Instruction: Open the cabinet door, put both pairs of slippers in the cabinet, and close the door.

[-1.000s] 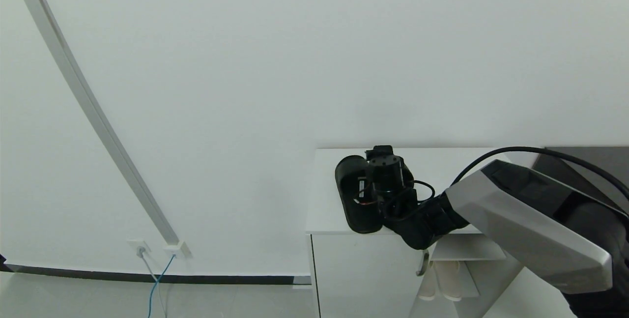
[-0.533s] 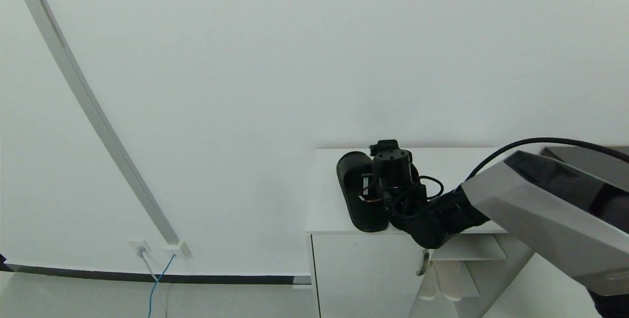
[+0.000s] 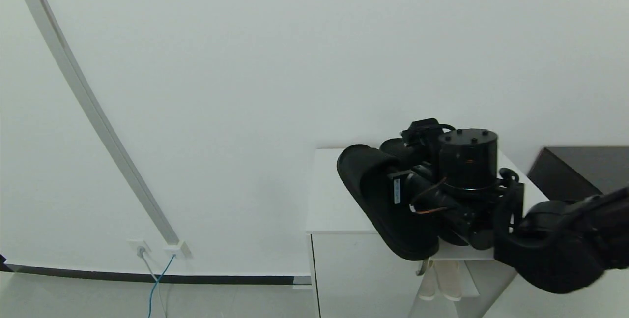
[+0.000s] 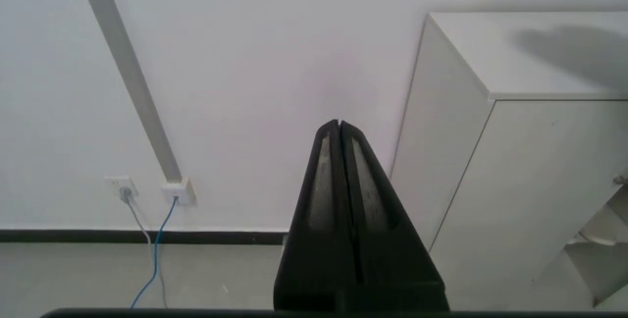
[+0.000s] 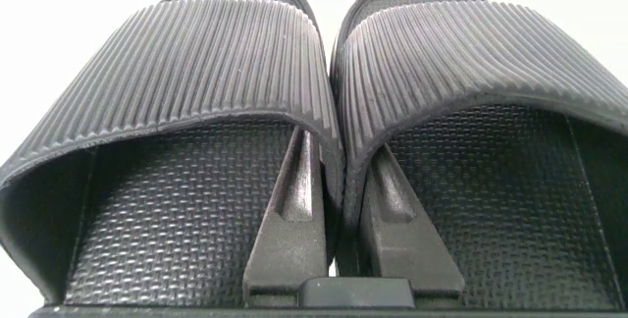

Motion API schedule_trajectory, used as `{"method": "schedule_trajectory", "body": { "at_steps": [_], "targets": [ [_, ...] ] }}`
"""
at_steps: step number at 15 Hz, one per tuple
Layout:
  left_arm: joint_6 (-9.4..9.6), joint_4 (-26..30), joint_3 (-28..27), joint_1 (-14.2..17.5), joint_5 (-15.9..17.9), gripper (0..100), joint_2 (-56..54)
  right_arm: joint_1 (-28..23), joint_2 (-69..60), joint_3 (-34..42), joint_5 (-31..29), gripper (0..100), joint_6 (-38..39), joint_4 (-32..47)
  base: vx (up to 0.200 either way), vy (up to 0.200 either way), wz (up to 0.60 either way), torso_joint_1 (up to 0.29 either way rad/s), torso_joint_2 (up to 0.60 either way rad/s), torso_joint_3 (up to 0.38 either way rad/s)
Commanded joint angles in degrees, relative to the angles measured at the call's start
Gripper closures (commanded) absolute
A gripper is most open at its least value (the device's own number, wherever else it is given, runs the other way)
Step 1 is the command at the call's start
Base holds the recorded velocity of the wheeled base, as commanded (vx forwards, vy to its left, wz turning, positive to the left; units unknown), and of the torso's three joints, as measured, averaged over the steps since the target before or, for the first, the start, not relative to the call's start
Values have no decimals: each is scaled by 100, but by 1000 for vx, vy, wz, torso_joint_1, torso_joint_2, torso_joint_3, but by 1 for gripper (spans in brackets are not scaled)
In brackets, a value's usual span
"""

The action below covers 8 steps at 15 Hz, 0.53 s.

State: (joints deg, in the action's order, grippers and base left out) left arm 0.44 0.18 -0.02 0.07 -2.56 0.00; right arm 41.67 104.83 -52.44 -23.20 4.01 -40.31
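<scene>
Black ribbed-strap slippers (image 3: 388,205), one pair: held side by side in the air over the near edge of the white cabinet (image 3: 339,200), toes pointing far, heels overhanging the front.

Right gripper (image 5: 339,161): one of its fingers (image 5: 289,225) sits inside each slipper, under the strap, and the two pinch the adjoining inner walls together. Both slippers hang from that single pinch.

Left gripper (image 4: 339,136): low and left of the cabinet, fingers pressed flat together with nothing between them.

Cabinet: the top surface is bare where it shows. The left front is shut and carries a metal handle (image 3: 421,265). The right compartment stands open, with a shelf board (image 3: 467,249) in sight.

White slippers (image 3: 442,281), one pair: already inside, upright below that shelf board.

Step in hand, as judged: carry the black pair down and round into the open compartment. Handling notes:
- Keep the pinch firm, since soft walls may slip.
- Draw the pair clear of the top's near edge before lowering.
- Enter toes first and level.
- Set down on a free shelf, apart from the white pair.
- Release only once the soles rest flat.
</scene>
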Motion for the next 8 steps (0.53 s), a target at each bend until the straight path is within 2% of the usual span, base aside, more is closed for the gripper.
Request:
{"method": "schedule_trajectory", "body": {
  "at_steps": [1, 5, 7, 8],
  "targets": [
    [0, -1, -6, 1, 1, 100, 9, 263, -1404, 683, 457, 100, -67, 331, 0, 0, 0, 0, 0, 0],
    [0, -1, 2, 1, 1, 100, 9, 281, -2467, 929, 1353, 100, -76, 1289, 0, 0, 0, 0, 0, 0],
    [9, -1, 2, 1, 1, 100, 9, 272, -2485, 1087, 1520, 100, -296, 1193, 0, 0, 0, 0, 0, 0],
    [0, -1, 2, 1, -8, 100, 9, 272, -2476, 1263, 1766, 100, -533, 876, 0, 0, 0, 0, 0, 0]
  ]
}}
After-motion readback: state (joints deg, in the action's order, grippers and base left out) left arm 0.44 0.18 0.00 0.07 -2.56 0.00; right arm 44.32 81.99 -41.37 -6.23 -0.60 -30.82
